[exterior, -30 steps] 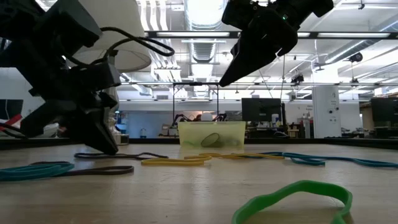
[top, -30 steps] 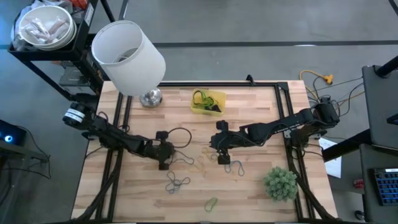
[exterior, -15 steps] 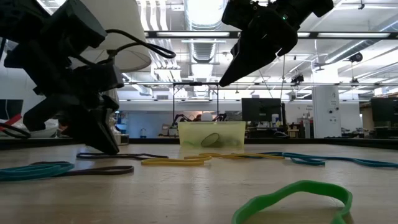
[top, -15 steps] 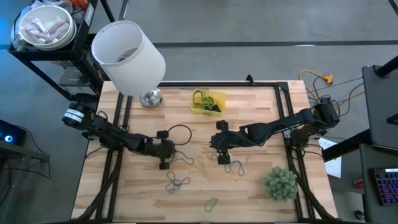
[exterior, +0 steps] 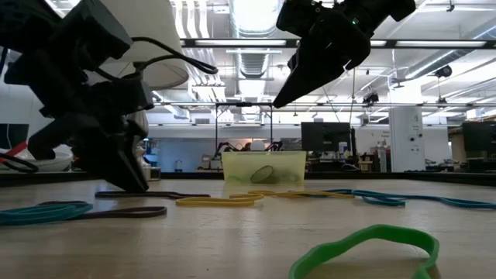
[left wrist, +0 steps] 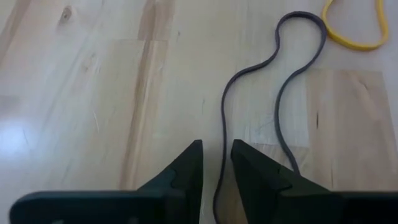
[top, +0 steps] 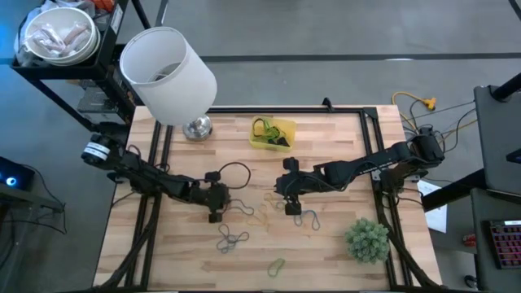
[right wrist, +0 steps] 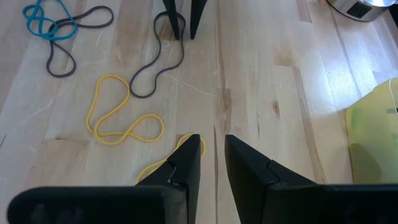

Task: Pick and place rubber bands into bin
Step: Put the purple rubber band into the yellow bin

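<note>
Rubber bands lie loose on the wooden table: a dark grey loop [left wrist: 273,93] [top: 237,208], yellow ones [right wrist: 118,118] [top: 264,213], a blue and grey tangle [top: 232,238], teal ones [top: 308,220] and a green one [top: 277,265] [exterior: 364,248]. The yellow bin [top: 273,133] [exterior: 263,166] stands toward the far edge with bands inside. My left gripper [top: 214,216] [left wrist: 217,155] points down with its tips at the table, narrowly open, one strand of the dark loop running between its fingers. My right gripper [top: 291,208] [exterior: 276,104] hangs above the table, narrowly open and empty. My left gripper stands from above astride one strand [left wrist: 219,186] of the dark grey loop, where the loop's near end lies flat on the table. A gap shows on both sides of the strand, and I cannot tell whether the fingers touch it.
A big white lampshade [top: 167,73] and its metal base [top: 197,128] stand at the far left corner. A green plant ball [top: 366,240] sits near the right edge. A black cable loop [top: 232,175] arcs beside the left wrist.
My left gripper's tips have stayed at the table by the dark loop, while its wrist has tipped slightly. The bands and the right arm have kept still.
</note>
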